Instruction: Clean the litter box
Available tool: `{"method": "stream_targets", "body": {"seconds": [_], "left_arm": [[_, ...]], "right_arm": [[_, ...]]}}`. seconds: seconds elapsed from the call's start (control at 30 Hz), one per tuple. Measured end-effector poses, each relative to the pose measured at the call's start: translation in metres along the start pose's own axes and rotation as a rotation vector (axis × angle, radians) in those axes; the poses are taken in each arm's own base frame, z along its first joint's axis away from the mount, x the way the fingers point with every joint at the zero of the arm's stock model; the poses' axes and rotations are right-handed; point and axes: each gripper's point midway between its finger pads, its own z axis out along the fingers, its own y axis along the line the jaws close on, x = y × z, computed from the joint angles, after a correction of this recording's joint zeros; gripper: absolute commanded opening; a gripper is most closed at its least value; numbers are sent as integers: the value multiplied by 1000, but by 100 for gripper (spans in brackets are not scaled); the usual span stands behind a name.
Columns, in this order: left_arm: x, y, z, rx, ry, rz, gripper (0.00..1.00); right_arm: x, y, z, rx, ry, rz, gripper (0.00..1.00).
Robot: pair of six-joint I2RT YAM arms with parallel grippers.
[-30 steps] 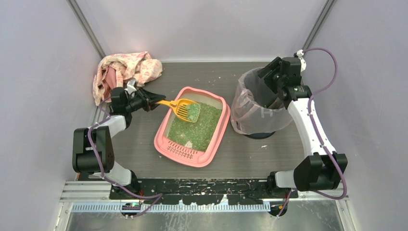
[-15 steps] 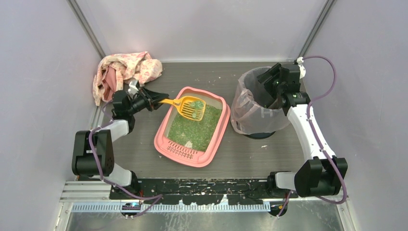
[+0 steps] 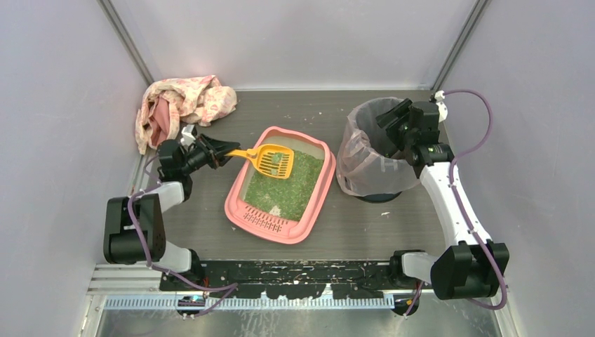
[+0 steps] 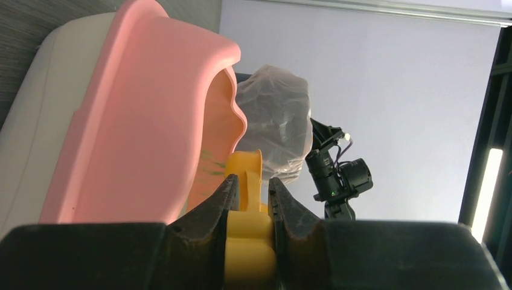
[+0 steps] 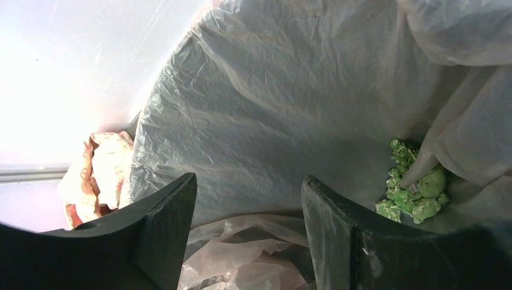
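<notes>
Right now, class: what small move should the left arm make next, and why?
Probably carry the yellow scoop right toward the lined bin: the left gripper grips its handle, and green clumps sit in it over the litter box.

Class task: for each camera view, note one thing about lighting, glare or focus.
Top external: evenly lit, the shallow pink plastic litter box sharp; left wrist: the near black fingers blurred; right wrist: white wall overexposed, crinkled translucent bag crisp.

arms [image 3: 449, 196]: white links, black joints | cables [image 3: 464, 90]: purple, looped
</notes>
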Motion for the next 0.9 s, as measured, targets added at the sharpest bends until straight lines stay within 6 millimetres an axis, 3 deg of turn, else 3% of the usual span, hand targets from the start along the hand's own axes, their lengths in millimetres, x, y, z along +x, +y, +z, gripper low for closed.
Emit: {"method": "stream_targets", "body": {"seconds": [0.13,0.3,0.53,0.73,0.9], "left_arm": [[5,-2,-2,-2,-1,18,0],[47,-1,17,-9,104,30,0],[36,5,13,-32,58,20,0],[66,11,24,-52,121,24,0],[53,6,25,-62,91,22,0]], "right_arm": [[1,-2,-2,1,-3,0,69],[2,-4,-2,3,-2,0,69],[2,-3,-2,1,-4,0,69],[2,-3,-2,0,-5,0,69],[-1,0,-3,-6,-10,0,69]]}}
